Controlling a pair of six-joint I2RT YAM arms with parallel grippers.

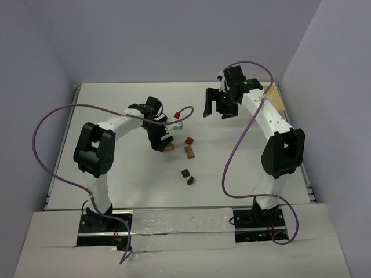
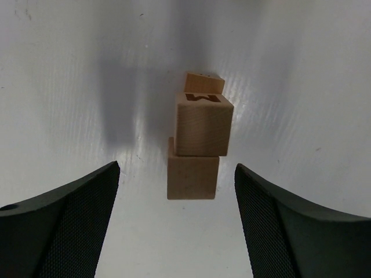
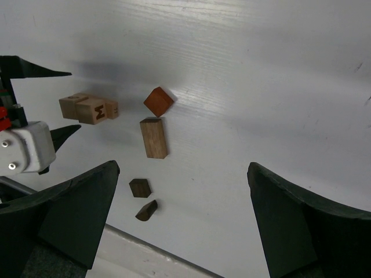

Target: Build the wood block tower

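White tabletop (image 1: 116, 110) carries the wood block tower (image 2: 197, 145), flanked untouched by the released left gripper (image 2: 177, 174). Right gripper (image 3: 183, 168) hangs released and empty, with loose brown blocks (image 3: 153, 138) lying beside the tower.

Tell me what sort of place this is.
Probably a lab robot workcell: plain panel walls box in a white table, a left arm and right arm are bolted at its near edge, and small wooden blocks lie scattered.
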